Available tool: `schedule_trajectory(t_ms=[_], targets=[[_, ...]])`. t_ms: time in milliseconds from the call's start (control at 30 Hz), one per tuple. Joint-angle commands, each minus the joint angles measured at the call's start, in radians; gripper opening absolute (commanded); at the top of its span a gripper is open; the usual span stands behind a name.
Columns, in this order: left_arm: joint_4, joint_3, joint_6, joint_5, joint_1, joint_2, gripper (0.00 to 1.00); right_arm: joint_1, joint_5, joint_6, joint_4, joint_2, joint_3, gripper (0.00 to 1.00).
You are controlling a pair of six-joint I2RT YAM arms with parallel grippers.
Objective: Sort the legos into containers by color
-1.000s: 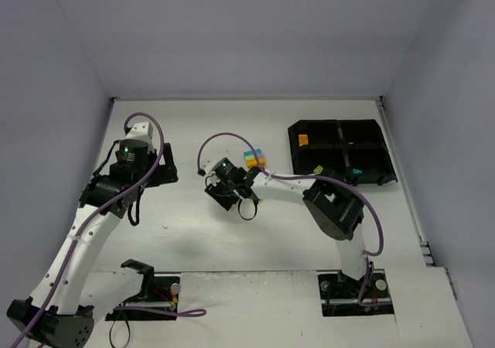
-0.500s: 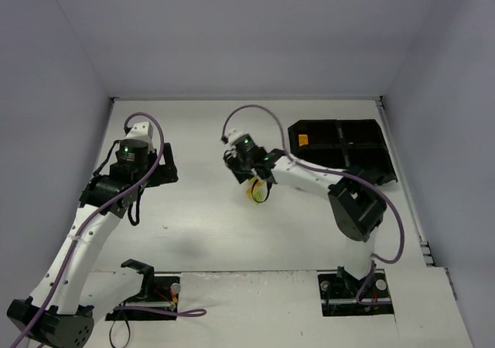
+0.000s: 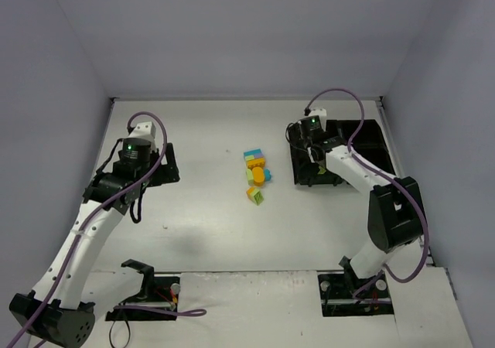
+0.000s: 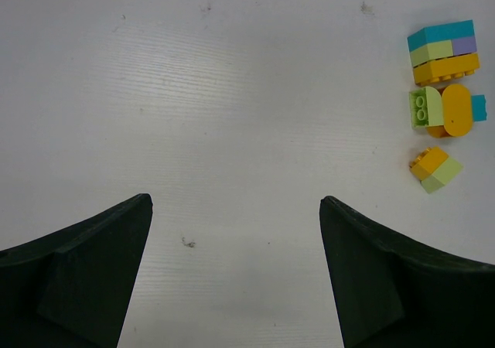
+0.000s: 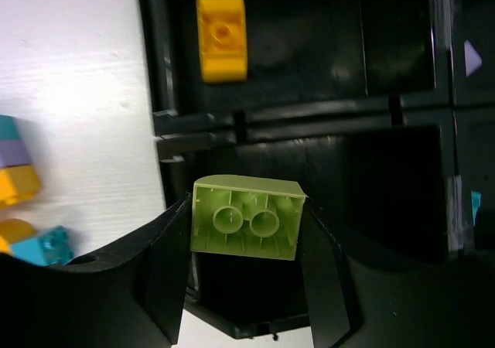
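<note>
My right gripper (image 5: 244,236) is shut on a yellow-green lego (image 5: 247,218) and holds it over the near-left compartment of the black tray (image 5: 158,124). An orange lego (image 5: 222,37) lies in the far-left compartment. In the top view the right gripper (image 3: 312,153) hangs over the tray's left side (image 3: 363,135). A cluster of orange, green, cyan and purple legos (image 3: 256,175) lies mid-table; it also shows in the left wrist view (image 4: 443,104). My left gripper (image 4: 236,209) is open and empty over bare table, left of that cluster.
White walls close the table at back and sides. The table's right edge runs just beyond the tray. A purple chip (image 5: 471,56) and a cyan lego (image 5: 474,206) show in the tray's right compartments.
My right gripper lifted a yellow-green lego from the cluster and swung right and back to the tray. The left arm barely moved.
</note>
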Motion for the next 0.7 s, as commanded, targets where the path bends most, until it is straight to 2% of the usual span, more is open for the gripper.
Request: schedule_trajectory(t_ms=[0,100,133,200,233,267,533,667], targets=[[0.045,0.031,-0.013,0.01,-0.005,0.011,0.82,-0.036,0.032,0.065,-0.009,-0.043,-0.018,0.15],[0.048,0.037,-0.01,0.017,-0.003,0.02,0.82,-0.072,0.016,0.084,-0.021,-0.043,-0.029,0.26],[0.048,0.037,-0.009,0.018,-0.005,0.025,0.82,-0.076,0.0,0.082,-0.022,-0.045,-0.031,0.36],[0.053,0.037,-0.01,0.026,-0.003,0.028,0.82,-0.076,-0.014,0.079,-0.022,-0.049,-0.029,0.46],[0.058,0.037,-0.009,0.027,-0.005,0.031,0.82,-0.076,-0.048,0.07,-0.019,-0.057,-0.028,0.55],[0.058,0.037,-0.01,0.03,-0.003,0.034,0.82,-0.076,-0.065,0.061,-0.018,-0.06,-0.026,0.58],[0.093,0.04,-0.009,0.069,-0.003,0.062,0.82,-0.037,-0.116,0.012,0.002,-0.134,-0.049,0.63],[0.111,0.04,-0.007,0.087,-0.005,0.074,0.82,0.015,-0.226,-0.066,0.059,-0.21,-0.106,0.62]])
